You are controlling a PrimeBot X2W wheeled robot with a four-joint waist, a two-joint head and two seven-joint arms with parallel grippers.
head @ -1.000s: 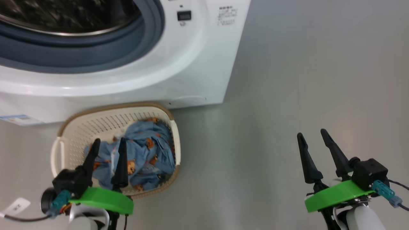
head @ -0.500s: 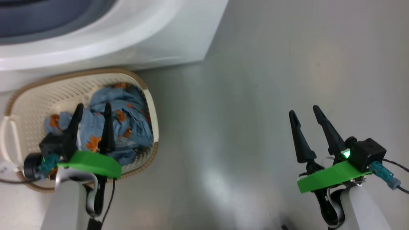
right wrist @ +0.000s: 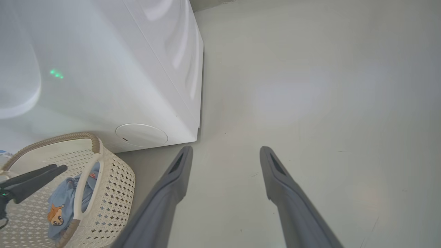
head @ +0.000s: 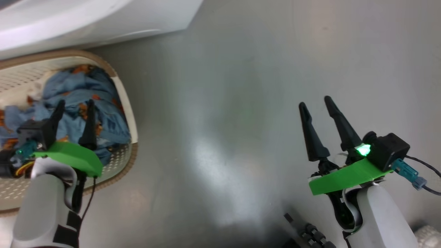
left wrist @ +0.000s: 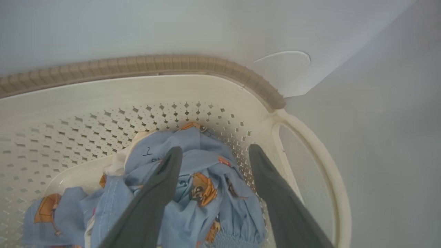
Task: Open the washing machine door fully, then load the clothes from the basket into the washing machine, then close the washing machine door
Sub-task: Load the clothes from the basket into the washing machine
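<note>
Soft light-blue fox-print clothes [left wrist: 206, 162] lie heaped in the cream perforated plastic basket [left wrist: 206, 89] beside the white washing machine [head: 103, 17]. The left gripper [head: 75, 101] hovers over them, jaws spread wide, empty; the right gripper [head: 315, 100], also open and empty, is over bare floor. Probably limp and light: pinch a raised fold.

The right gripper [right wrist: 225, 148] is seen with its two grey fingers spread wide over a bare grey floor [right wrist: 310, 103]. The white washing machine [right wrist: 103, 69] is shown at upper left, with a round cover [right wrist: 141, 135] set low near its corner and green glints [right wrist: 56, 73] caught on its panel. The basket [right wrist: 113, 179] is placed just before it, with the clothes [right wrist: 62, 203] lying inside. The left gripper [right wrist: 61, 167] is held over the basket, its fingers apparently parted, though the angle is poor.
</note>
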